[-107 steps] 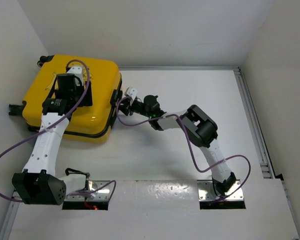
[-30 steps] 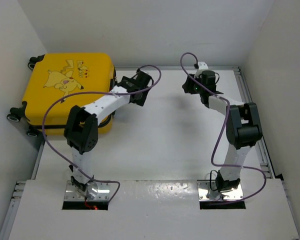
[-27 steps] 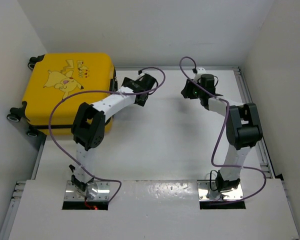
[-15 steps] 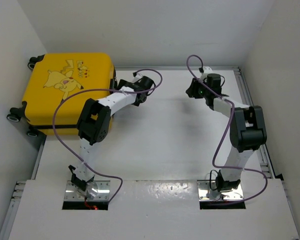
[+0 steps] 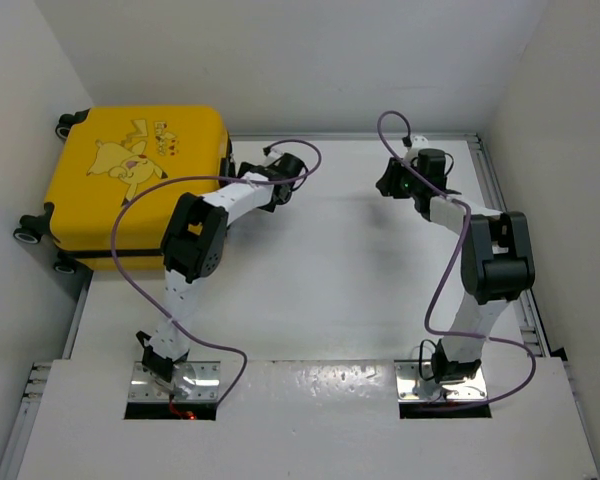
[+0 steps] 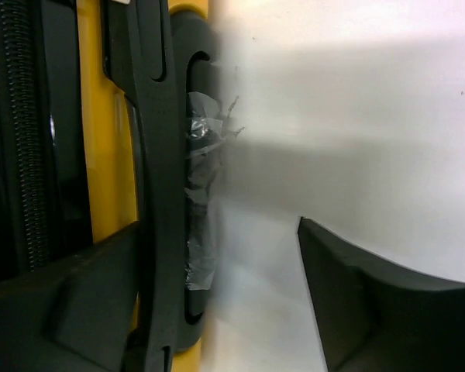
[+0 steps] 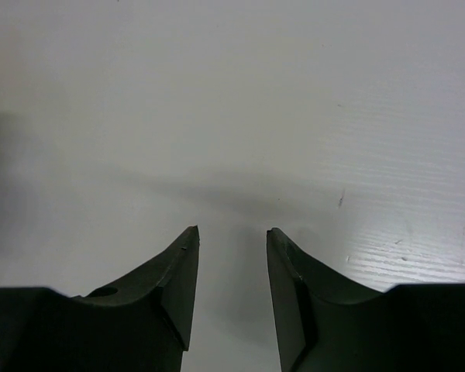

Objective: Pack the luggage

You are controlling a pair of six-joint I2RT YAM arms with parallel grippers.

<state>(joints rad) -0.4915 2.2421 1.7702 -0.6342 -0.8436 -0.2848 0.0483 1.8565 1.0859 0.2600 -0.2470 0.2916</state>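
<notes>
At the far left corner of the bench (image 5: pixel 330 260) the luggage (image 5: pixel 130 190) lies flat and zipped shut, with its Pikachu print facing up and its wheels toward the left edge. The left gripper (image 5: pixel 242 178) is level with the luggage's right side with its jaws apart. The left wrist view shows a black side handle (image 6: pixel 159 155), patched with clear tape (image 6: pixel 201 155), just beside one finger. The right gripper (image 5: pixel 385 186) hangs near the far right corner, well apart from the luggage. Its fingers are slightly parted over bare bench and hold nothing.
</notes>
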